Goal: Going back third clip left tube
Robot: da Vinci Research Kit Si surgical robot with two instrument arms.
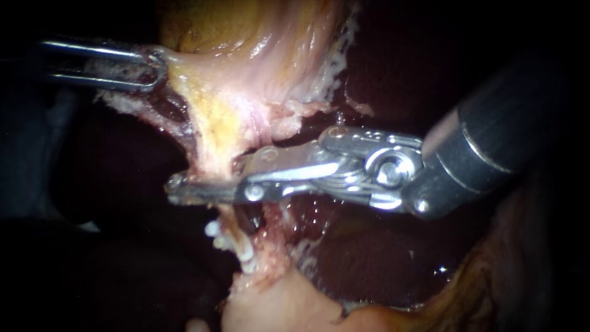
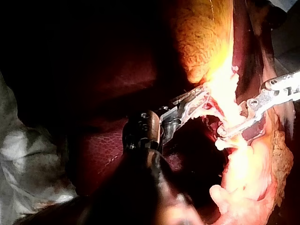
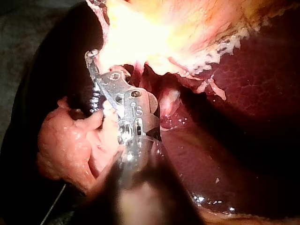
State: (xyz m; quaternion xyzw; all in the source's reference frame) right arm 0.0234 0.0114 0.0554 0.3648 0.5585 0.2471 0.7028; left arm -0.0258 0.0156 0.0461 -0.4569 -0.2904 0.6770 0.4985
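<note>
My left instrument comes in from the upper left, its jaws shut on the edge of the pale yellow gallbladder and holding it taut; the left wrist view shows the same grip. My right instrument reaches across from the right, and its long jaws are shut across the thin pink left tube that runs down from the gallbladder. White clips sit on the tube just below those jaws. From the left wrist view no gap shows between the right instrument's jaws. The right wrist view shows its tip against bright tissue.
Dark red liver lies behind and below the tube and shows again in the right wrist view. A pale fatty lump sits at the tube's lower end. The right instrument's thick dark shaft fills the right side.
</note>
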